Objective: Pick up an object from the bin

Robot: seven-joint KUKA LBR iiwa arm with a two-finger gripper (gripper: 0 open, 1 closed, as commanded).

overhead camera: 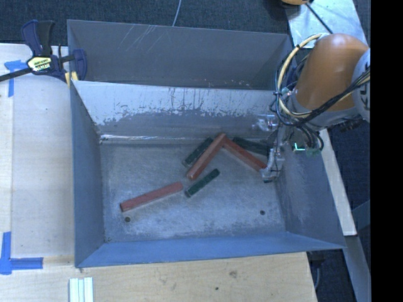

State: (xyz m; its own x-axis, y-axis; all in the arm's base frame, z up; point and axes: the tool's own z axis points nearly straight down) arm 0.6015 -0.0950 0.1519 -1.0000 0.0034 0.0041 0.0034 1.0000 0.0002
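Your gripper (271, 168) sits by the bin's (189, 61) right wall at the end of a red-brown stick (242, 154); you cannot tell whether it is open or closed.

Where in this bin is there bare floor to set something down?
Bare floor runs along the near wall, in front of the long red-brown bar, and up the left wall. The front right corner below the gripper is free too. Crowded: the middle back, where the crossed red-brown and dark green bars lie.
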